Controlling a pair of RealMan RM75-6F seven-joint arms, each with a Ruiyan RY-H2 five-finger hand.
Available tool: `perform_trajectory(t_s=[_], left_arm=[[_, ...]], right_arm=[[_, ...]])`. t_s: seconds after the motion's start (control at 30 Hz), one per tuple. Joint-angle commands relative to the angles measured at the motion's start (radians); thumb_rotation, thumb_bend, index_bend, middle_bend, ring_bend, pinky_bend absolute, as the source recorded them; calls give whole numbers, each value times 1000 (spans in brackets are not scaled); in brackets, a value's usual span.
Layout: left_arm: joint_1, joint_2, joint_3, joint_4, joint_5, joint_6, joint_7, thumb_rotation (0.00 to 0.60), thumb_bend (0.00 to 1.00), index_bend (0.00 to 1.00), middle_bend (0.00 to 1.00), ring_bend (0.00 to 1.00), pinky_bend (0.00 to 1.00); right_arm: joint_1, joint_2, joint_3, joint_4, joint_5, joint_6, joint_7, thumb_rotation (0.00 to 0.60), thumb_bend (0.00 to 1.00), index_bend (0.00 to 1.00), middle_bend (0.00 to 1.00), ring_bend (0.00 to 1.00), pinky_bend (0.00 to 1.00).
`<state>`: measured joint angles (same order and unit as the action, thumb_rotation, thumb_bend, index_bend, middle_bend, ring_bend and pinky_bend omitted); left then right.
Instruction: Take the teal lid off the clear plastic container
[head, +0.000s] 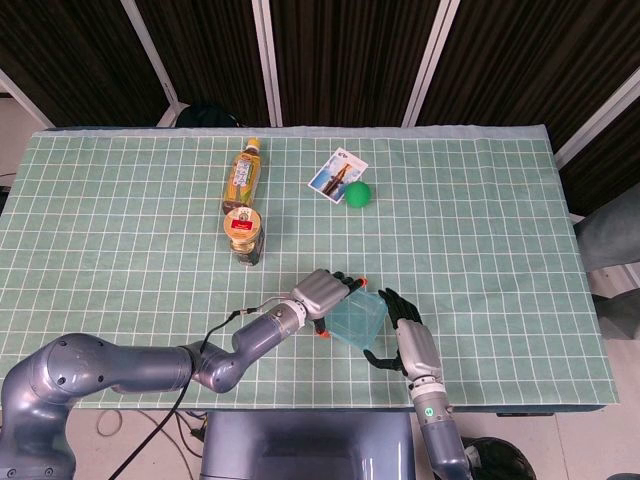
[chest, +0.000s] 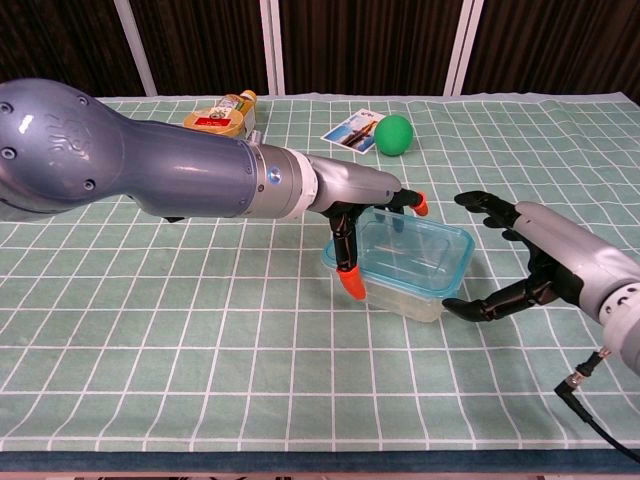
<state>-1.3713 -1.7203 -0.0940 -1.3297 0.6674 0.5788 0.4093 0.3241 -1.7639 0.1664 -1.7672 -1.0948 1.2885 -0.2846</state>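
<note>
1. A table covered by a green cloth with a white grid fills most of the head view.
2. Behind its far edge hang dark curtains, divided by slanting white posts.
3. Pale floor shows at the left.

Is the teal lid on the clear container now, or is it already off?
On. The teal lid sits flat on the clear container, its rim following the top edge all round.
</note>
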Motion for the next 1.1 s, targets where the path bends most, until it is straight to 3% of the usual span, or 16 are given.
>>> perform_trajectory(t_s=[0.03, 0.93, 1.1], left_arm=[[-1, 0, 2, 0, 1, 0, 0, 600, 84, 29, 206, 205, 379], [-36, -20, 32, 22, -3, -26, 6, 600, 88, 45, 224, 233, 416], [-43, -20, 32, 23, -3, -37, 0, 600, 88, 33, 180, 172, 348]], right_arm=[[-1, -5, 2, 1, -2, 4, 4, 600, 329, 0, 0, 0, 0], [-11, -21, 49, -12, 34, 10, 80, 600, 329, 0, 0, 0, 0], [-9, -19, 56, -14, 37, 5, 95, 600, 329, 0, 0, 0, 0]])
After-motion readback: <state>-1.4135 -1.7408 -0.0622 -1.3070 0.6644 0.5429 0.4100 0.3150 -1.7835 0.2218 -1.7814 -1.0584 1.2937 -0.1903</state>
